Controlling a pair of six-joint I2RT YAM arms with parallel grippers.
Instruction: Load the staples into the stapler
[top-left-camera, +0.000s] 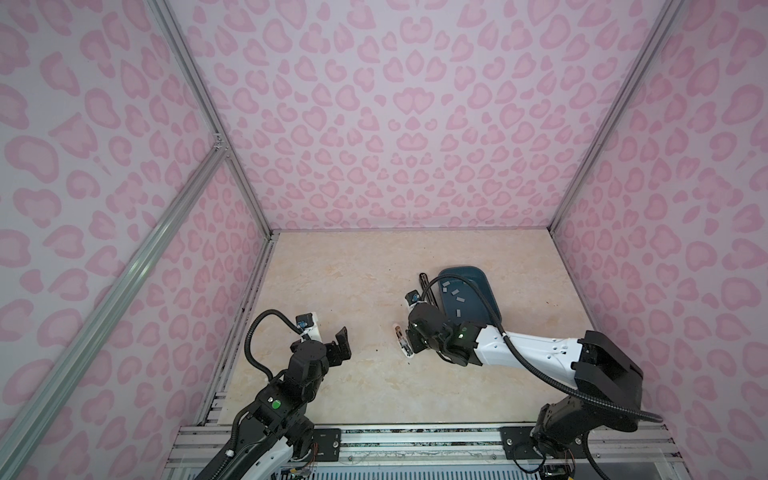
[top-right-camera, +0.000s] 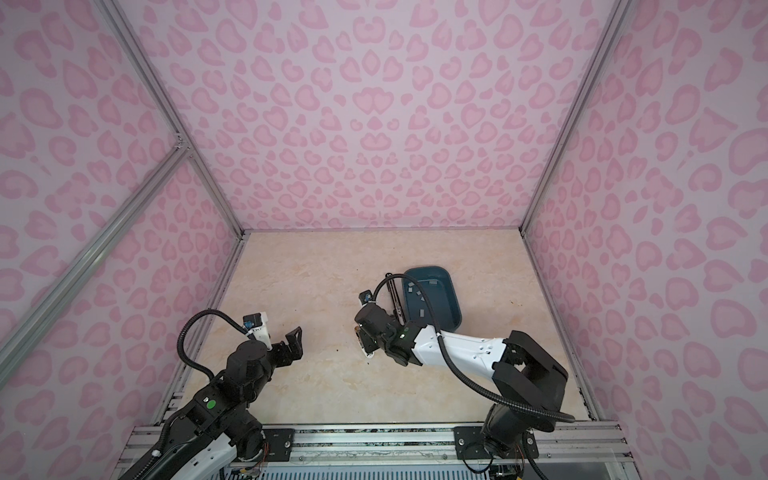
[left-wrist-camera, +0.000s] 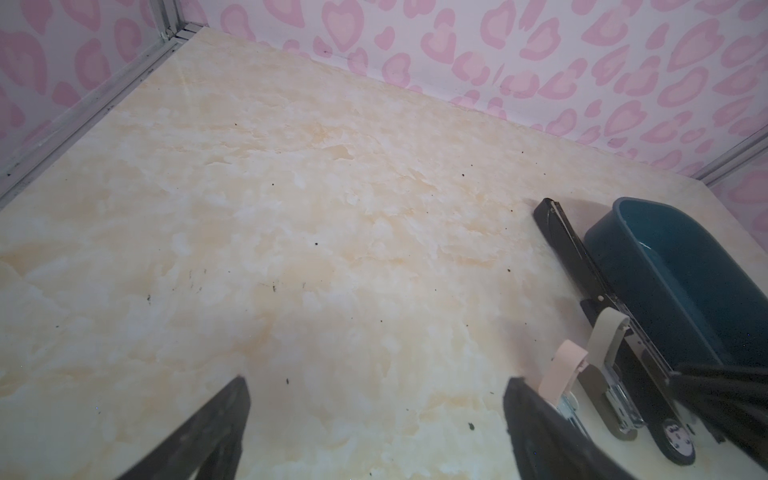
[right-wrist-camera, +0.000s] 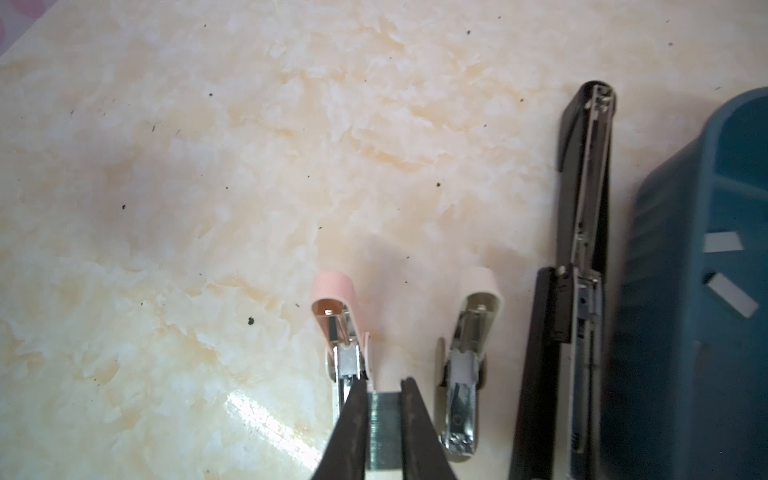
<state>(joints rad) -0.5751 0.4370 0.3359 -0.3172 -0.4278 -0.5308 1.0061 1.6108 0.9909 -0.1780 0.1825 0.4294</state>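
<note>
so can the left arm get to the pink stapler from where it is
Probably yes. The left gripper is open, with only bare table between it and the pink stapler. But the right gripper, shut on a staple strip, sits right at that stapler, so room looks tight.

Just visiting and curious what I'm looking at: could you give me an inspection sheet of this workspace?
Surface: marbled table, no spills seen.
Job's things: staples in blue tub; one strip held; pink stapler, beige stapler and black stapler lie open in a row beside the tub.
Clutter: dark specks.
Grippers: left gripper, jaws wide open, empty; right gripper, jaws shut on the strip.
Cables: black hose on each arm; the right arm's passes over the tub.
Surroundings: pink heart-print walls, metal frame.
</note>
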